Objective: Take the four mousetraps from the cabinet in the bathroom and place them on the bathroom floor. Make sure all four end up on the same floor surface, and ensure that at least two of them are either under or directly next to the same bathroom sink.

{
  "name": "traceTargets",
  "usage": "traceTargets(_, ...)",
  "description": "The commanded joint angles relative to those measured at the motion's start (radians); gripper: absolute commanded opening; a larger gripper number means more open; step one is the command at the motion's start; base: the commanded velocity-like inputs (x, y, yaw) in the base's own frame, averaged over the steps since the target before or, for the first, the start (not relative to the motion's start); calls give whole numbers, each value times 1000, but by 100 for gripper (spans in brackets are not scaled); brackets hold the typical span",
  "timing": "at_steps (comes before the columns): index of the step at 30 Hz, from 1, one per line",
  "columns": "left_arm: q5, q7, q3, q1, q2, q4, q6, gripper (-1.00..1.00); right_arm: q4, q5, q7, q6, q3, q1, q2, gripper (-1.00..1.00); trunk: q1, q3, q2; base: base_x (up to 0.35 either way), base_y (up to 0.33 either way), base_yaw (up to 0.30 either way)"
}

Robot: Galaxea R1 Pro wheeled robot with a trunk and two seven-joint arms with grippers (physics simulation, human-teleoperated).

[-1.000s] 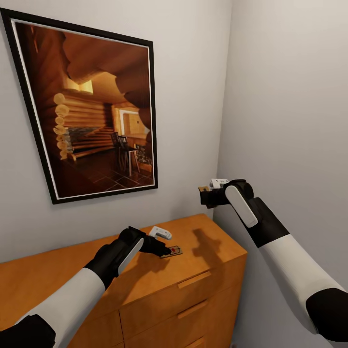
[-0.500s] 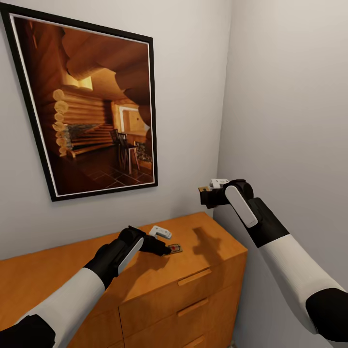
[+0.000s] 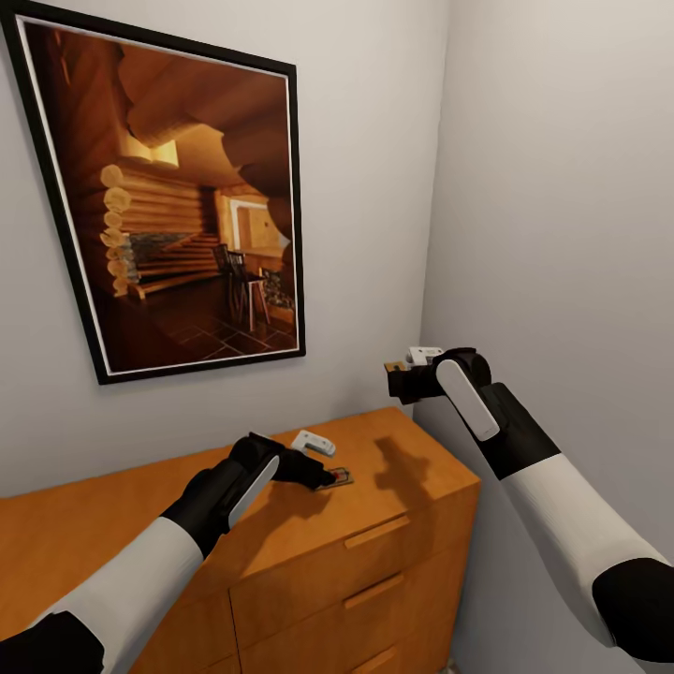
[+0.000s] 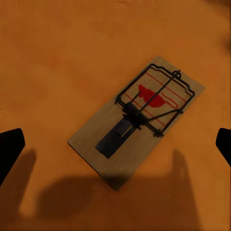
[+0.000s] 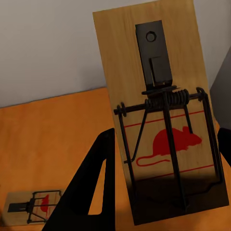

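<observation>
Right gripper (image 3: 401, 378): raised above the cabinet's right end, clamped on one mousetrap (image 5: 161, 110). Left gripper (image 3: 328, 477): low over the cabinet top, fingers spread wide either side of a second mousetrap (image 4: 137, 122) lying flat on the wood. Cabinet (image 3: 374, 562): orange-brown, slot-handled drawers, set in a corner of pale grey walls. Framed picture (image 3: 178, 201): log-cabin interior, black frame. Markings: red mouse silhouette and red lines on each trap; no legible writing. Change: left gripper has edged slightly toward the trap since a second ago; right arm unchanged.
</observation>
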State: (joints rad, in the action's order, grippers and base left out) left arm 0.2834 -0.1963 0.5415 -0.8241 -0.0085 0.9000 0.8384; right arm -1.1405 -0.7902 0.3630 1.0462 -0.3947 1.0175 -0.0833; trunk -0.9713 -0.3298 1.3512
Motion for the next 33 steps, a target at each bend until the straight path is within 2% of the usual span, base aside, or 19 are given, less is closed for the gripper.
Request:
traceTargets(1, -5, -5, 0, -1, 0, 4, 4, 100, -1, -12, 8, 1, -3, 1, -1, -100, 0, -1, 1, 0, 0, 0)
traceTargets(21, -1, -5, 0, -1, 4, 28, 11, 100, -1, -12, 8, 1, -3, 1, -1, -100, 0, -1, 1, 1, 0, 0)
traceTargets(33, 2, -5, 0, -1, 4, 29, 13, 100, -1, -12, 8, 1, -3, 1, -1, -100, 0, -1, 1, 110, 0, 0)
